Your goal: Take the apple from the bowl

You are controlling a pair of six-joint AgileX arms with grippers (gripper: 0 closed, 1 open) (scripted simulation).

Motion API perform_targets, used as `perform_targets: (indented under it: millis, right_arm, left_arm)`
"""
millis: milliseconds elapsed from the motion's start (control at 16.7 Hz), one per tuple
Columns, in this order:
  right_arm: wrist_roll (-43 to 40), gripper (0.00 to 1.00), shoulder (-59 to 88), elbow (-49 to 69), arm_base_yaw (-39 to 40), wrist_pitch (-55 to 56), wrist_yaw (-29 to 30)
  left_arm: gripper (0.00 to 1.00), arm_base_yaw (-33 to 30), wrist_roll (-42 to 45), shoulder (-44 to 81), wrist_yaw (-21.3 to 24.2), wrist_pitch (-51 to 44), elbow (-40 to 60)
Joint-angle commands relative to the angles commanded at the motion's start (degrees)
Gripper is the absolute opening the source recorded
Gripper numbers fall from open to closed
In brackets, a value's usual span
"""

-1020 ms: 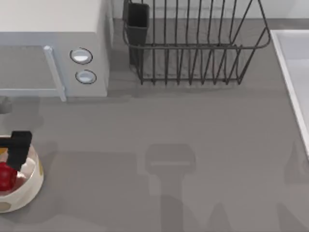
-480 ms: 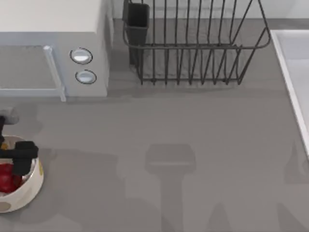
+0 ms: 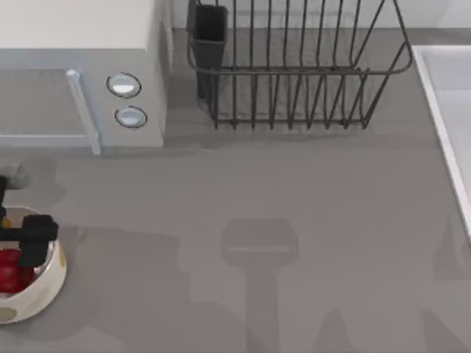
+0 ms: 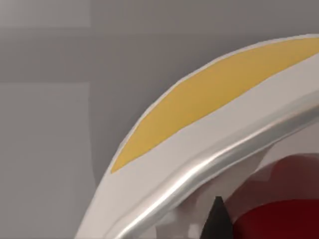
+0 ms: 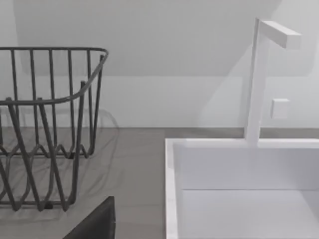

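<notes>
1 apple (image 3: pixel 9 271) is seen in the top view, lying inside 1 bowl (image 3: pixel 45 288) at the left edge of the desk (image 3: pixel 294 220), toward its near-left corner. The apple is round, so no long axis or pointing direction can be made out. It sits in the bowl's left part and is partly covered by the left gripper (image 3: pixel 29 241), which is placed over the bowl's rim and interior, just above the apple. Whether the left pincer is released or clenched on the fruit cannot be told from the top view.

In the left wrist view the bowl's rim (image 4: pixel 199 169) is seen close up, with 1 yellow spot (image 4: pixel 209 104) on its outside wall, and the red apple (image 4: pixel 279 214) is seen inside, beside 1 dark fingertip (image 4: pixel 215 221) that points upward into the frame. Contact between that fingertip and the apple cannot be judged.

At the far-left corner of the desk 1 microwave (image 3: pixel 81 73) is placed, with 2 round knobs (image 3: pixel 124 85) on its front. At the far edge, 1 wire dish rack (image 3: pixel 294 66) is set, with 1 dark cup (image 3: pixel 210 33) at its left end. At the right edge 1 white sink (image 3: pixel 449 118) is seen.

In the right wrist view the rack (image 5: pixel 45 124), the sink (image 5: pixel 239 189) and 1 white faucet (image 5: pixel 259 74) are shown, with 1 dark finger of the right gripper (image 5: pixel 97 224) at the frame's edge.
</notes>
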Motion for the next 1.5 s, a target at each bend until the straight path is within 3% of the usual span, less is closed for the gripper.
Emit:
perform_targets:
  millis: [480, 960, 1020, 1260, 1500]
  right_arm:
    - [0.0, 1.00, 0.0, 0.0, 0.0, 0.0, 0.0]
    - [0.0, 1.00, 0.0, 0.0, 0.0, 0.0, 0.0]
    - [0.0, 1.00, 0.0, 0.0, 0.0, 0.0, 0.0]
    - [0.0, 1.00, 0.0, 0.0, 0.0, 0.0, 0.0]
    - [0.0, 1.00, 0.0, 0.0, 0.0, 0.0, 0.0]
  left_arm:
    - [0.02, 0.0, 0.0, 0.0, 0.0, 0.0, 0.0]
    - [0.00, 0.0, 0.0, 0.0, 0.0, 0.0, 0.0]
    - [0.00, -0.3, -0.7, -7.8, 0.7, -4.2, 2.1]
    - [0.00, -0.3, -0.7, -7.3, 0.7, -8.2, 6.1]
    - [0.00, -0.5, -0.9, -6.9, 0.7, -21.8, 19.4]
